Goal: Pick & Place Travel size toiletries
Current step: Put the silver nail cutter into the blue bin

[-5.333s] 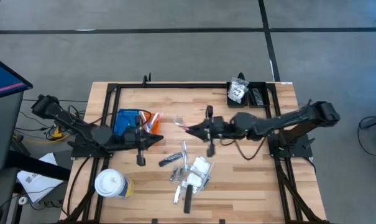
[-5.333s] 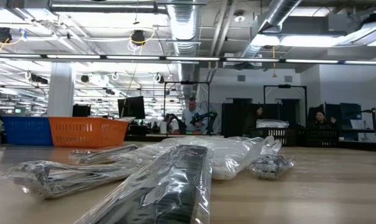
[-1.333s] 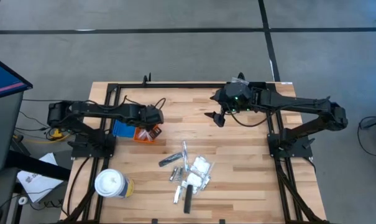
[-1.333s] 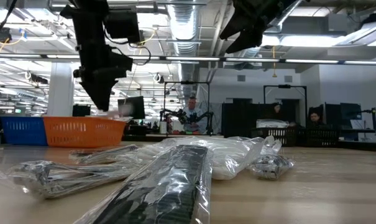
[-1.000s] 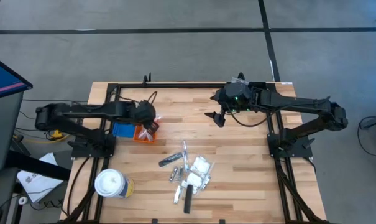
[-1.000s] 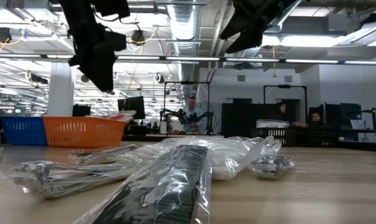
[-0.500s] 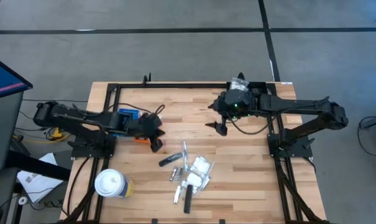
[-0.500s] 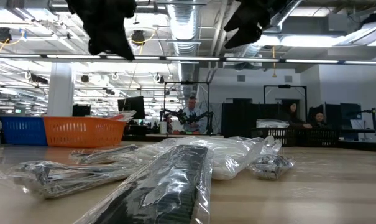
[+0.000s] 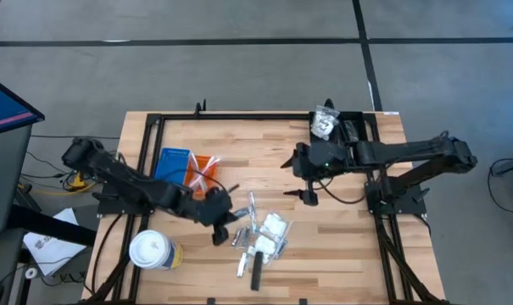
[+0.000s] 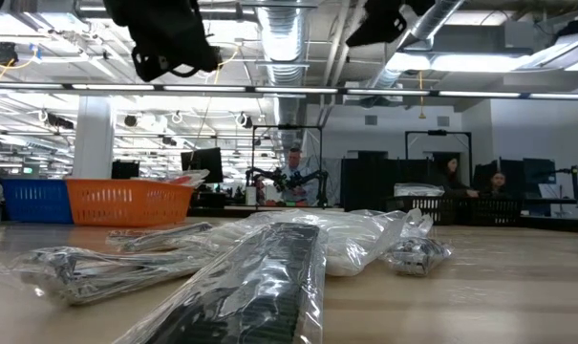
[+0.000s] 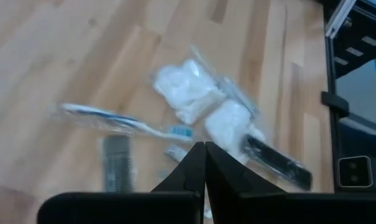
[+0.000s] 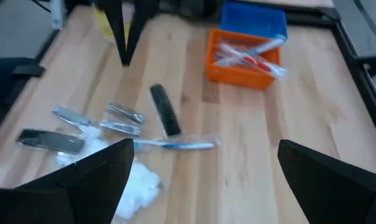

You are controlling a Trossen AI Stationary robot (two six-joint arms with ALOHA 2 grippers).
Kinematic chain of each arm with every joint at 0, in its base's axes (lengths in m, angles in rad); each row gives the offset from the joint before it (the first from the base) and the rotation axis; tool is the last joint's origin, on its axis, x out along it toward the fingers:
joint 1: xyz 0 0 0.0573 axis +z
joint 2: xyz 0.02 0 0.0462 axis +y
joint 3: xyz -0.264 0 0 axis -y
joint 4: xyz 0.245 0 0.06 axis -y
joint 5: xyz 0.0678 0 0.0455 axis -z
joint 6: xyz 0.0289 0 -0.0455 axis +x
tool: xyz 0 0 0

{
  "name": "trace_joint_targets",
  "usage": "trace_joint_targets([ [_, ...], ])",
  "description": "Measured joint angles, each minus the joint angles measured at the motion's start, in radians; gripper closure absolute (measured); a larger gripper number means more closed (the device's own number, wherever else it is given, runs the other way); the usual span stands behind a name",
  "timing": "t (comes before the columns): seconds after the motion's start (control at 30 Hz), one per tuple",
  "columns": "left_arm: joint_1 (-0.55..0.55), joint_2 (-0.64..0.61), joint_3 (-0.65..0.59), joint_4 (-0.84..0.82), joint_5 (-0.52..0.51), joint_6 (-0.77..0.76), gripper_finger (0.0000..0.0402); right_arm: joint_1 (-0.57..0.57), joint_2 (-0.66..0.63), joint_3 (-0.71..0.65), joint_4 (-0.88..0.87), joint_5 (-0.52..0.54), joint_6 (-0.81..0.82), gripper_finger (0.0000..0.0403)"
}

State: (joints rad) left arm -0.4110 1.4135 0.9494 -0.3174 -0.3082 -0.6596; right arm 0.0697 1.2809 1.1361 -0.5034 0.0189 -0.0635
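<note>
The travel size toiletries point(image 9: 258, 235) lie in a loose pile near the table's middle: clear packets with white contents point(image 11: 200, 102), a blue-and-white toothbrush point(image 11: 122, 119) and dark flat sticks point(image 11: 278, 163). My left gripper point(image 9: 219, 234) hangs shut just left of the pile and above the table, its tips point(image 11: 204, 163) touching nothing. Right of the pile and toward the far side, my right gripper point(image 9: 297, 179) hangs open and bare, its fingers wide apart in the right wrist view point(image 12: 203, 180). In the low view both hang high, the left gripper point(image 10: 160, 57) and the right gripper point(image 10: 379, 24).
An orange tray point(image 9: 202, 169) holding toothbrush-like sticks stands beside a blue tray point(image 9: 173, 163) at the left. A white lidded cup point(image 9: 150, 251) sits at the near left. A black tray point(image 9: 351, 129) with packets is at the far right. Bare wood lies right of the pile.
My left gripper has swung from above the orange tray toward the near edge and the right, ending beside the pile and tipped forward. My right gripper has come away from the black tray toward the near edge and the table's middle, rolling a little. The toiletries have not moved.
</note>
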Motion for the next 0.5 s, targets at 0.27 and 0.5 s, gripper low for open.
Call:
trace_joint_targets([
  [0.27, -0.057, 0.143, 0.097, -0.026, 0.000, -0.082, 0.0401, 0.179, -0.042, -0.071, 0.049, 0.000, 0.025, 0.0007],
  [0.5, -0.059, 0.183, 0.122, -0.069, -0.006, -0.139, 0.0401, 0.348, -0.214, -0.353, 0.350, 0.004, 0.091, 0.0006],
])
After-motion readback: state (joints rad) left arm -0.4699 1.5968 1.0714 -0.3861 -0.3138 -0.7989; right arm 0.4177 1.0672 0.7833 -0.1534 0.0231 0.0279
